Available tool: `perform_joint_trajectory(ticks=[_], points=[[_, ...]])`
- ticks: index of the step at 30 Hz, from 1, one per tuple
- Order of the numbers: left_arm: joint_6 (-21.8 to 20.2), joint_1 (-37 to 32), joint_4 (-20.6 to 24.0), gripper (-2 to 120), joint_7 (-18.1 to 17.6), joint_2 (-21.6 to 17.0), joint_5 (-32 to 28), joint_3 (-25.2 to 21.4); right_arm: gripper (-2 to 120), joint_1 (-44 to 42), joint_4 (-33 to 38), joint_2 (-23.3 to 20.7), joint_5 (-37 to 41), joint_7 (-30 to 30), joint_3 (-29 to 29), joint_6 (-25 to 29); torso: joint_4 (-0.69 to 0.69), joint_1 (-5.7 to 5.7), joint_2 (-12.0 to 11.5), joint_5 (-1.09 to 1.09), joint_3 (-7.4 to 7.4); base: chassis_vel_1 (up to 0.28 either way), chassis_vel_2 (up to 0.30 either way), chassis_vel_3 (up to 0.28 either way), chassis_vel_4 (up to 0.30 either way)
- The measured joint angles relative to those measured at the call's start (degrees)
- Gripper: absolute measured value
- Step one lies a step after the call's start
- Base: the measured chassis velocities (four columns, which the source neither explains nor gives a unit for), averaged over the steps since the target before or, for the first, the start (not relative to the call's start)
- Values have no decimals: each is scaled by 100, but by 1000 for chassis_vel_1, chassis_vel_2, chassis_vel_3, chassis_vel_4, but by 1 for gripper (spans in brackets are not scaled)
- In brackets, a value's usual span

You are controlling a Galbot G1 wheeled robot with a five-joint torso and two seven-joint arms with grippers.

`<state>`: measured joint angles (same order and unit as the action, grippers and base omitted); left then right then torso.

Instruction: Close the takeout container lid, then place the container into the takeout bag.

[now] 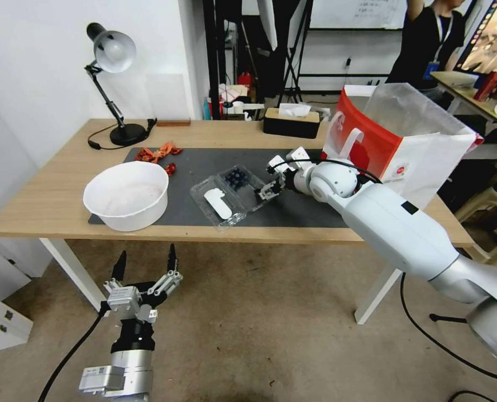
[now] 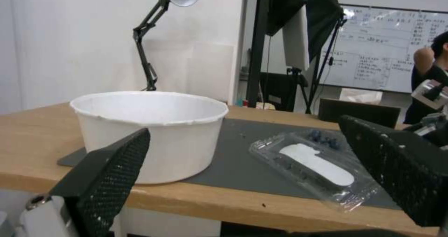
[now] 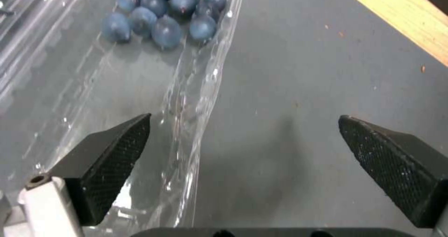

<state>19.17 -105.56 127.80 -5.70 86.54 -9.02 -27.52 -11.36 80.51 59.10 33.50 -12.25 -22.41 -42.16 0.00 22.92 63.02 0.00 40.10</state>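
Note:
The takeout container (image 1: 230,193) lies open flat on the grey mat (image 1: 293,215), both clear halves side by side. Dark blue berries (image 1: 237,178) sit in the far half; the lid (image 1: 217,204) with its white oblong sticker is the near half. My right gripper (image 1: 270,184) is open at the container's right edge. In the right wrist view one of its fingers (image 3: 107,167) hovers over the clear plastic rim and the other is over bare mat, with the berries (image 3: 163,16) ahead. The red and white takeout bag (image 1: 410,151) stands open behind my right arm. My left gripper (image 1: 146,267) is open, in front of the table's front edge.
A large white bowl (image 1: 127,195) sits on the mat's left end. A desk lamp (image 1: 114,84) stands at the back left, red scraps (image 1: 158,153) beside it, and a black tissue box (image 1: 291,121) at the back. A bare strip of wooden table (image 1: 42,195) lies left of the bowl.

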Motion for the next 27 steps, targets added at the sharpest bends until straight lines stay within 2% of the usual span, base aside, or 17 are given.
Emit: perform_joint_trajectory(ticks=[14, 27], points=[[1, 62, -41, 100, -42, -30, 0, 14, 100, -26, 86, -214, -76, -39, -57, 1, 0, 0, 0, 0, 0, 0, 0, 0, 0], [-17, 86, -40, 100, -62, -65, 3, 36, 100, -110, 501, -648, -30, -22, -103, 2, 0, 0, 0, 0, 0, 0, 0, 0, 0]])
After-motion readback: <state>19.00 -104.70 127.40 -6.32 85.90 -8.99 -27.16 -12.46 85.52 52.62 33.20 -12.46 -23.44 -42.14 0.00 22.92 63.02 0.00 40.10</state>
